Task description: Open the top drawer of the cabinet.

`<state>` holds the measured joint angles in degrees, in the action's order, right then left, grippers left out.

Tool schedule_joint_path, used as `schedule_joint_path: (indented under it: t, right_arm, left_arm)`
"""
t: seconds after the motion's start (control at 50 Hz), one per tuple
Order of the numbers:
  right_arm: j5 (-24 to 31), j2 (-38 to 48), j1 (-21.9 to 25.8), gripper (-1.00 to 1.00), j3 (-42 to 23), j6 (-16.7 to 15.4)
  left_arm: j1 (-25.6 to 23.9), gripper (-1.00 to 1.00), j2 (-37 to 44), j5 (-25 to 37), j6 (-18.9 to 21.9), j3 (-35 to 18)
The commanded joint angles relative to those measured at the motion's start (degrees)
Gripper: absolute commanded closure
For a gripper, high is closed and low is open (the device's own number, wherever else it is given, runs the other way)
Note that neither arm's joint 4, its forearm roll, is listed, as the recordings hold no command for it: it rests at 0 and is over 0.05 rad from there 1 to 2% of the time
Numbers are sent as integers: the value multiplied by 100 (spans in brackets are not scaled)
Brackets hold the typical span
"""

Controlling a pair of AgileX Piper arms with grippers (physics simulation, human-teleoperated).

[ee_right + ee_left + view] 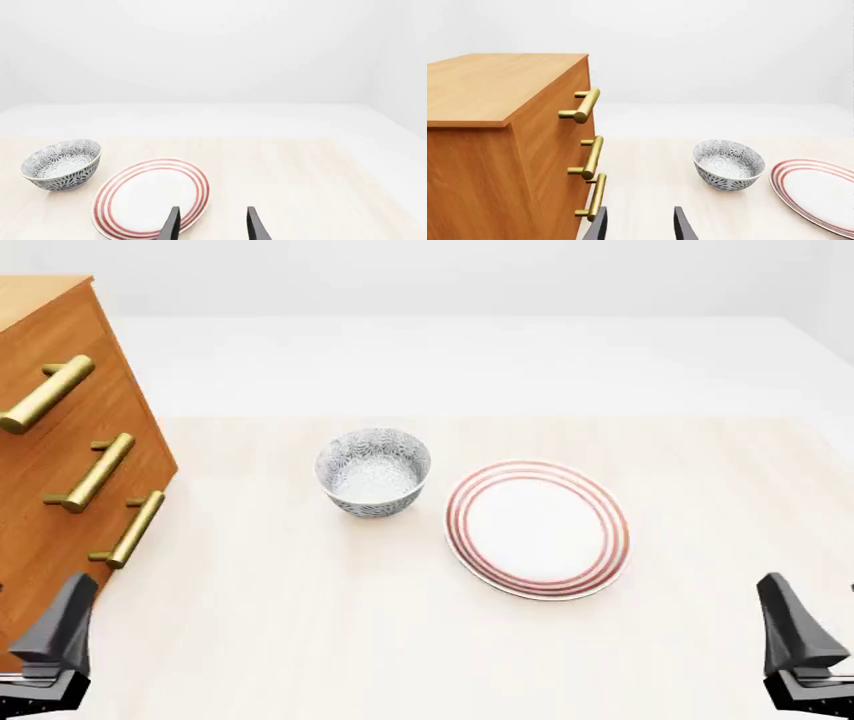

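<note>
Both grippers, left gripper (pixel 47 640) and right gripper (pixel 801 645), low at near edge, fingers spread, holding nothing, apparently parked before any reach. Beyond, patterned bowl (pixel 374 472) beside red-ringed plate (pixel 537 528). Far left, cabinet (pixel 54 490): top drawer (pixel 564 92) uppermost, seemingly closed, front facing tabletop, brass handle (pixel 47 393) lying horizontally along it.

The front view looks from above and behind the arms, forward and down across the worktop (pixel 334 640), taking in the cabinet (pixel 54 500), bowl (pixel 374 472) and plate (pixel 537 528). The left wrist view sits low and close beside the cabinet (pixel 487 150), facing along its fingers (pixel 598 227). The right wrist view, equally low, faces over the plate (pixel 150 197). All three share the bowl (pixel 728 164) (pixel 61 164) and the plate (pixel 817 192).
</note>
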<state>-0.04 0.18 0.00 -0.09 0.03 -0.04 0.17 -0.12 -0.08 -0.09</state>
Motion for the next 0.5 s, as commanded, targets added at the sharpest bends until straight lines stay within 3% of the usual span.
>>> schedule_joint_path:
  t: [0.02,0.2,0.24,0.28,0.34,0.38,0.4,0.5]
  right_arm:
    - [-9,29,1,-100,-14,-3]
    - [-23,45,1,-100,-14,-1]
    - [-25,47,1,-100,-15,0]
    - [-27,49,1,-100,-15,0]
    - [-28,51,1,-100,-16,0]
    - [-28,52,1,-100,-16,0]
    - [-28,53,1,-100,-16,0]
    - [-26,53,1,-100,-19,1]
  left_arm:
    - [-16,-100,81,-65,48,-18]
    - [-40,-100,2,26,396,-97]
    - [-2,-100,337,-240,601,-79]
    - [-73,-100,401,-315,551,-108]
    - [-110,-100,1068,-765,1166,-97]
    - [-336,-100,934,-608,1347,-196]
    - [-260,-100,867,-496,1305,-267]
    - [-285,-100,801,-254,1922,-447]
